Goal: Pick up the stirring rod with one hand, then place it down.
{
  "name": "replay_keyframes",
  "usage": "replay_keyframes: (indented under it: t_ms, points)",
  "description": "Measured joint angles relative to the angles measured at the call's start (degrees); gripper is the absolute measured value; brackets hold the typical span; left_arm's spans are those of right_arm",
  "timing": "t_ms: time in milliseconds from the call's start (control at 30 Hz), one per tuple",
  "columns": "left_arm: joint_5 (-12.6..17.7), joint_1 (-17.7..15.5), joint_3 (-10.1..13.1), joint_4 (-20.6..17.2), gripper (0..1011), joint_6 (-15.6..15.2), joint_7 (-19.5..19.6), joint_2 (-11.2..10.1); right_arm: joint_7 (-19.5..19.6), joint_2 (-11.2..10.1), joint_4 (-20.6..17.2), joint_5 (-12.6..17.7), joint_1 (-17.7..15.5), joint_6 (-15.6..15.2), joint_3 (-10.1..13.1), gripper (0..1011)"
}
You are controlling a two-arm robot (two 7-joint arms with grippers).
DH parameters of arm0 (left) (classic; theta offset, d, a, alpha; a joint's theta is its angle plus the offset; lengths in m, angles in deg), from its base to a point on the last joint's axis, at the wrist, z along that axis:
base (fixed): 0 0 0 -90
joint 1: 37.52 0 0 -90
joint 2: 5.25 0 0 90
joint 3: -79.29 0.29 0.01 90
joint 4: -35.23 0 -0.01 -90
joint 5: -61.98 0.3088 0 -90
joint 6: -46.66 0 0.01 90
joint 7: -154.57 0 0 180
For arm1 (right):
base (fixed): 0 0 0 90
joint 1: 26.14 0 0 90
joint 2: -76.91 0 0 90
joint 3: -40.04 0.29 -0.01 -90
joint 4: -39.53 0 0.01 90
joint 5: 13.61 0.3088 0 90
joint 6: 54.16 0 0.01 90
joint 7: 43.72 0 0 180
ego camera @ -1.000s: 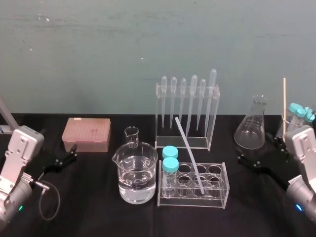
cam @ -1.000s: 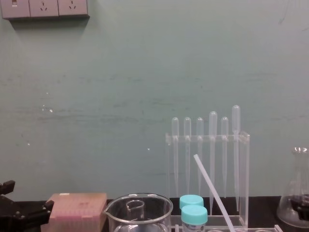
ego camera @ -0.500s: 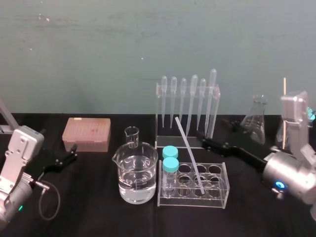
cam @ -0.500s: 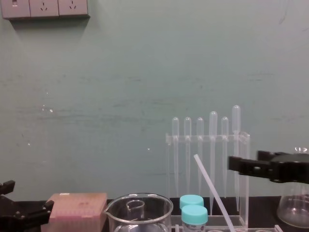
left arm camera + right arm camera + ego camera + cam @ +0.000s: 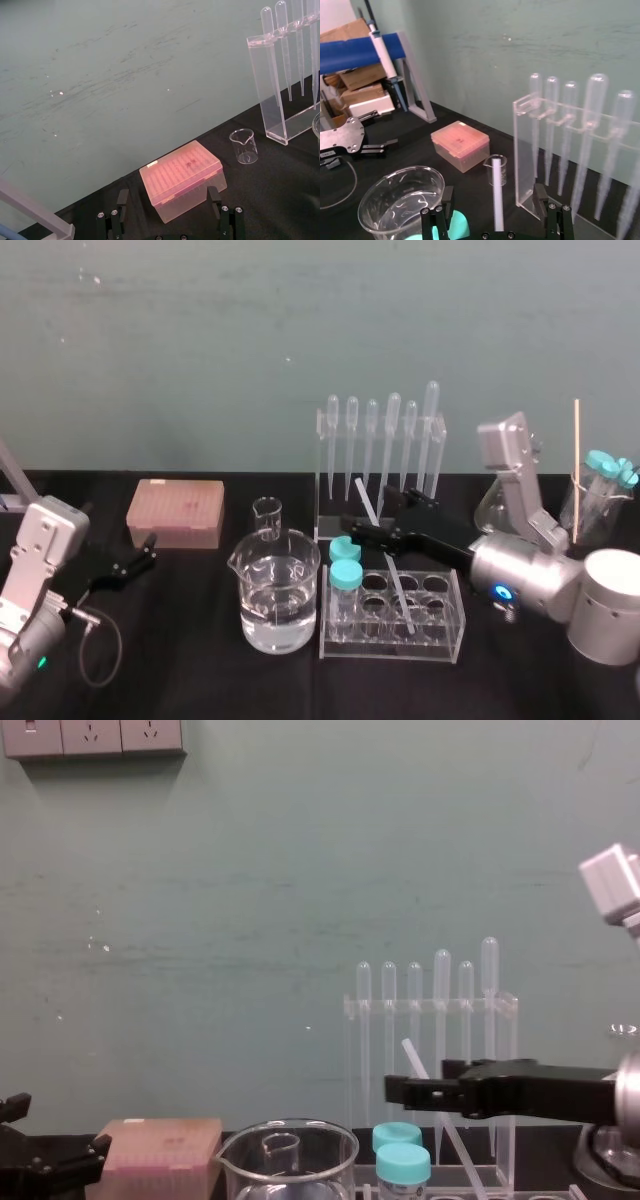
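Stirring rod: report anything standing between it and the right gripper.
Nothing visible does. The right gripper is open, straddling the stirring rod; the left gripper sits near the pink box.

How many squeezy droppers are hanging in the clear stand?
6. The droppers hang side by side in one row in the clear stand at the back of the table. The right gripper sits lower, in front; none seems hidden.
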Motion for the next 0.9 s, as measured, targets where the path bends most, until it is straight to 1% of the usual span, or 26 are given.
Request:
replay_keyframes:
  t_ms: [133, 233, 567, 667, 733, 800, 833, 867, 900]
  points:
    - [0.0, 0.0, 0.0, 0.0, 1000, 0.0, 0.0, 0.0, -0.45, 1.02, 1.89, -1.14, 1.29, -0.08, -0.81, 1000]
    - [0.0, 0.0, 0.0, 0.0, 1000, 0.0, 0.0, 0.0, -0.34, 1.39, 2.63, -1.89, 1.77, -0.22, -1.11, 1000]
    - [0.0, 0.0, 0.0, 0.0, 1000, 0.0, 0.0, 0.0, -0.33, 1.27, 2.39, -1.61, 1.64, -0.21, -1.02, 989]
    - [0.0, 0.0, 0.0, 0.0, 1000, 0.0, 0.0, 0.0, -0.34, 1.26, 2.33, -1.52, 1.6, -0.22, -1.0, 915]
    - [0.0, 0.0, 0.0, 0.0, 1000, 0.0, 0.0, 0.0, -0.35, 1.25, 2.31, -1.5, 1.59, -0.21, -1.0, 885]
    - [0.0, 0.0, 0.0, 0.0, 1000, 0.0, 0.0, 0.0, -0.35, 1.24, 2.28, -1.47, 1.58, -0.22, -0.98, 817]
    - [0.0, 0.0, 0.0, 0.0, 1000, 0.0, 0.0, 0.0, -0.36, 1.24, 2.27, -1.47, 1.57, -0.22, -0.98, 800]
    - [0.0, 0.0, 0.0, 0.0, 1000, 0.0, 0.0, 0.0, -0.36, 1.23, 2.25, -1.45, 1.57, -0.21, -0.97, 744]
    - [0.0, 0.0, 0.0, 0.0, 1000, 0.0, 0.0, 0.0, -0.36, 1.23, 2.25, -1.45, 1.57, -0.21, -0.97, 744]
